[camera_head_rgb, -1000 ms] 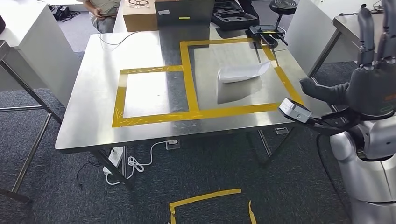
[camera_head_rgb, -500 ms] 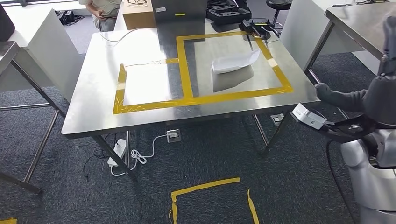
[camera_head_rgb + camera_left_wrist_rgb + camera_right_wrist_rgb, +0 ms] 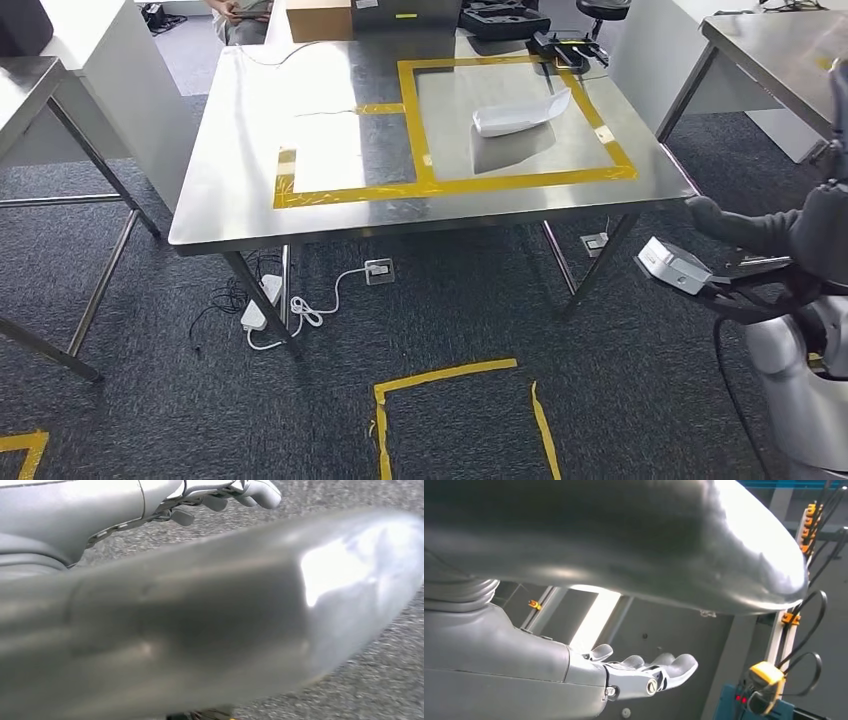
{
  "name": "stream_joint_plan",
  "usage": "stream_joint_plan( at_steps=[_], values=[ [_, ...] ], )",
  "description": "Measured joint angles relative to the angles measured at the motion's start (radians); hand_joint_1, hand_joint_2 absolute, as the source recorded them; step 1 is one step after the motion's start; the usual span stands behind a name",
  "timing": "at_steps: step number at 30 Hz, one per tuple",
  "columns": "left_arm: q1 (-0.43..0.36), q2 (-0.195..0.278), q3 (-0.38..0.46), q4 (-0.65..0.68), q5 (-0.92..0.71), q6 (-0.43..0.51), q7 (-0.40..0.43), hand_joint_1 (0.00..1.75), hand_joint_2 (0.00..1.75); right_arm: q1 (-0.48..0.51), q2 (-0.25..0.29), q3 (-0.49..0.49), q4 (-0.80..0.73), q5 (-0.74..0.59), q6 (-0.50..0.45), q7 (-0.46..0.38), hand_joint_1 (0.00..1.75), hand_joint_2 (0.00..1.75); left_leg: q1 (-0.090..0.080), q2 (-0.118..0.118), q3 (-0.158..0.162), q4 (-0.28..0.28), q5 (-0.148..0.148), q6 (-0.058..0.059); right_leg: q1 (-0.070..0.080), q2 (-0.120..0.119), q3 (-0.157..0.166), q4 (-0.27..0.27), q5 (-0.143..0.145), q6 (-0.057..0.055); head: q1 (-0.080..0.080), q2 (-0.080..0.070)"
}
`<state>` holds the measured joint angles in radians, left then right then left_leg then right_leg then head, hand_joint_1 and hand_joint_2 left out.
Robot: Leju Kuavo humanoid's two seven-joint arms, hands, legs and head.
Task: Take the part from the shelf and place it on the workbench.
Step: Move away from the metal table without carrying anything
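**Head view:** A steel desk [image 3: 240,150] fills the upper half of the frame, marked with two rectangles of yellow tape [image 3: 420,120]. The white part [image 3: 522,113] lies flat on the desk inside the larger rectangle, at upper centre-right and well apart from the robot. A cardboard box [image 3: 318,18] and a black case [image 3: 505,18] sit at the desk's far edge along the top of the frame. A white power strip [image 3: 258,305] lies on the grey carpet below the desk. More yellow tape [image 3: 450,375] marks the floor at bottom centre. At the right edge the robot's right hand [image 3: 800,228] is raised beside the desk's corner, thumb jutting toward the frame's centre, with nothing in it.

**Left wrist view:** The left hand [image 3: 235,492] shows at the top of the frame over grey carpet, its fingers loosely extended and empty. A broad, blurred silver shape crosses the middle.

**Right wrist view:** The right hand's fingers [image 3: 659,667] stretch out at lower centre, apart and holding nothing. A yellow-and-black device [image 3: 761,680] with cables sits at lower right.
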<state>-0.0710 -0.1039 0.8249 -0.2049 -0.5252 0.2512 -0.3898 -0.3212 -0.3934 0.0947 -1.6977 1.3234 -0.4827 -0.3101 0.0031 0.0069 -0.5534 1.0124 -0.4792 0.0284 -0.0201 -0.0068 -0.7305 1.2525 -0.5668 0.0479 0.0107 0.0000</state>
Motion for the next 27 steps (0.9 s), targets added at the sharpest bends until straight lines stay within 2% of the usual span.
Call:
stream_joint_plan(
  at_steps=[1,2,3,4,5,6,7,8,10,11,12,13,14,15,16,17,18,19,21,22,23,25,26,27],
  values=[
    [0.0,0.0,0.0,0.0,0.001,0.0,0.001,0.0,0.0,0.004,0.0,-0.001,-0.001,0.0,0.002,-0.001,0.0,0.0,-0.002,0.001,-0.015,0.002,0.01,0.001,0.0,0.0,-0.002,0.04,-0.008,-0.001,0.0,0.0],
    [0.0,-0.001,0.001,0.0,0.002,0.001,0.002,0.0,0.0,0.006,0.0,-0.001,-0.001,0.0,0.005,-0.002,0.0,0.0,-0.003,0.001,-0.029,0.005,0.019,0.0,0.001,0.0,0.014,0.046,0.004,-0.003,0.0,0.0],
    [0.0,-0.001,0.001,0.0,0.002,0.001,0.002,0.0,0.0,0.007,0.0,-0.001,-0.003,0.0,0.008,-0.003,0.0,0.0,-0.004,0.001,-0.043,0.009,0.027,-0.001,0.003,0.0,0.05,0.011,0.029,-0.007,0.0,0.0],
    [0.0,-0.002,0.001,0.0,0.002,0.001,0.002,0.0,0.0,0.007,0.0,-0.001,-0.005,0.001,0.01,-0.003,0.0,0.0,-0.004,0.001,-0.054,0.013,0.034,-0.003,0.005,0.001,0.102,-0.057,0.049,-0.013,0.0,0.0],
    [0.0,-0.003,0.001,0.0,0.002,0.001,0.002,0.0,0.0,0.006,0.0,-0.002,-0.009,0.003,0.012,-0.002,0.0,0.0,-0.005,0.001,-0.064,0.016,0.041,-0.006,0.009,0.001,0.156,-0.133,0.055,-0.02,0.0,0.0],
    [0.0,-0.004,0.001,0.0,0.002,0.001,0.002,0.0,0.0,0.006,0.0,-0.002,-0.013,0.005,0.014,0.0,0.0,0.0,-0.005,0.0,-0.07,0.016,0.048,-0.011,0.013,0.001,0.197,-0.194,0.056,-0.025,0.0,0.0],
    [0.0,-0.004,0.001,0.0,0.002,0.002,0.002,0.0,0.0,0.006,-0.001,-0.003,-0.016,0.008,0.014,0.002,0.0,0.0,-0.005,0.0,-0.073,0.016,0.055,-0.017,0.017,0.001,0.219,-0.233,0.05,-0.03,0.0,0.0],
    [0.0,-0.004,0.001,0.0,0.002,0.002,0.002,0.0,0.0,0.007,0.0,-0.003,-0.019,0.011,0.015,0.003,0.0,0.0,-0.005,0.0,-0.074,0.013,0.062,-0.023,0.021,0.002,0.223,-0.246,0.049,-0.034,0.001,0.0],
    [0.0,-0.002,0.001,0.0,0.001,0.003,0.002,0.0,0.0,0.009,0.0,-0.003,-0.02,0.015,0.014,0.005,0.0,0.0,-0.005,-0.002,-0.078,0.01,0.071,-0.036,0.019,-0.001,0.214,-0.254,0.065,-0.045,0.003,0.0],
    [0.0,-0.001,0.002,0.0,0.001,0.003,0.002,0.0,0.0,0.01,0.0,-0.003,-0.02,0.016,0.014,0.006,0.0,0.0,-0.005,-0.003,-0.086,0.02,0.057,-0.042,0.015,-0.002,0.208,-0.258,0.075,-0.053,0.001,0.0],
    [0.001,-0.001,0.002,0.0,0.001,0.003,0.002,0.0,0.0,0.011,0.001,-0.003,-0.02,0.017,0.014,0.006,0.0,0.0,-0.005,-0.005,-0.098,0.049,0.026,-0.047,0.012,-0.004,0.2,-0.262,0.087,-0.06,0.0,0.0],
    [0.001,0.0,0.003,0.0,0.001,0.004,0.002,0.0,0.0,0.012,0.002,-0.003,-0.02,0.017,0.013,0.007,0.0,0.0,-0.003,-0.005,-0.114,0.098,-0.019,-0.052,0.01,-0.006,0.189,-0.264,0.098,-0.064,-0.002,0.0],
    [0.001,0.0,0.003,0.0,0.001,0.004,0.002,0.0,0.0,0.013,0.002,-0.003,-0.02,0.018,0.013,0.007,0.0,0.0,-0.001,-0.006,-0.132,0.162,-0.067,-0.057,0.01,-0.005,0.176,-0.264,0.108,-0.067,-0.004,0.0],
    [0.0,0.0,0.003,0.0,0.001,0.004,0.002,0.0,0.0,0.016,0.003,-0.003,-0.02,0.018,0.013,0.007,0.0,0.0,0.0,-0.006,-0.147,0.226,-0.103,-0.061,0.009,-0.005,0.163,-0.263,0.117,-0.067,-0.005,0.0],
    [0.0,0.0,0.004,0.0,0.001,0.004,0.002,0.0,0.0,0.019,0.003,-0.003,-0.02,0.018,0.013,0.007,0.0,0.0,0.001,-0.006,-0.151,0.273,-0.117,-0.064,0.009,-0.006,0.15,-0.261,0.127,-0.067,-0.005,0.0],
    [0.0,0.001,0.004,0.0,0.001,0.004,0.002,0.0,0.0,0.021,0.004,-0.003,-0.02,0.018,0.013,0.008,0.0,0.0,0.001,-0.006,-0.141,0.287,-0.108,-0.065,0.009,-0.006,0.137,-0.259,0.136,-0.065,-0.005,0.0],
    [0.0,0.001,0.005,0.0,0.001,0.004,0.002,0.0,0.0,0.023,0.004,-0.003,-0.02,0.018,0.013,0.008,0.0,0.0,0.002,-0.006,-0.112,0.264,-0.084,-0.066,0.009,-0.006,0.123,-0.256,0.144,-0.062,-0.005,0.0],
    [0.0,0.002,0.006,0.0,0.001,0.004,0.002,0.0,0.0,0.024,0.005,-0.003,-0.02,0.018,0.015,0.009,0.0,0.0,0.003,-0.006,-0.066,0.208,-0.057,-0.064,0.008,-0.006,0.111,-0.252,0.152,-0.059,-0.005,0.0],
    [-0.002,0.003,0.007,-0.001,0.0,0.005,0.002,0.0,0.0,0.024,0.006,-0.004,-0.021,0.017,0.033,0.017,0.0,0.0,0.001,-0.007,0.03,0.069,-0.045,-0.057,0.01,-0.006,0.093,-0.245,0.166,-0.05,-0.004,0.0],
    [-0.002,0.003,0.007,-0.001,-0.001,0.005,0.003,0.0,0.0,0.024,0.008,-0.004,-0.021,0.019,0.049,0.024,0.0,0.0,-0.001,-0.009,0.056,0.023,-0.052,-0.051,0.01,-0.007,0.089,-0.243,0.173,-0.045,-0.004,0.0],
    [-0.002,0.003,0.008,-0.001,-0.004,0.006,0.005,0.0,0.0,0.024,0.01,-0.004,-0.021,0.021,0.066,0.034,0.0,0.0,-0.003,-0.01,0.064,0.0,-0.059,-0.044,0.011,-0.007,0.087,-0.244,0.182,-0.038,-0.004,0.0],
    [-0.001,0.001,0.008,-0.001,-0.01,0.006,0.009,0.0,0.0,0.024,0.014,-0.007,-0.019,0.021,0.084,0.048,0.0,0.0,-0.005,-0.01,0.053,-0.007,-0.047,-0.027,0.008,-0.007,0.084,-0.247,0.194,-0.025,-0.004,0.0],
    [-0.001,0.0,0.008,0.0,-0.013,0.006,0.013,0.0,0.0,0.023,0.015,-0.01,-0.018,0.013,0.086,0.05,0.0,0.0,-0.004,-0.008,0.047,-0.008,-0.037,-0.017,0.007,-0.005,0.077,-0.24,0.184,-0.02,-0.004,0.0],
    [-0.002,-0.001,0.008,0.0,-0.015,0.005,0.016,0.0,0.0,0.023,0.016,-0.013,-0.016,-0.002,0.086,0.048,0.0,0.0,-0.002,-0.006,0.039,-0.011,-0.026,-0.009,0.006,-0.004,0.066,-0.216,0.156,-0.014,-0.004,0.0]
  ],
)
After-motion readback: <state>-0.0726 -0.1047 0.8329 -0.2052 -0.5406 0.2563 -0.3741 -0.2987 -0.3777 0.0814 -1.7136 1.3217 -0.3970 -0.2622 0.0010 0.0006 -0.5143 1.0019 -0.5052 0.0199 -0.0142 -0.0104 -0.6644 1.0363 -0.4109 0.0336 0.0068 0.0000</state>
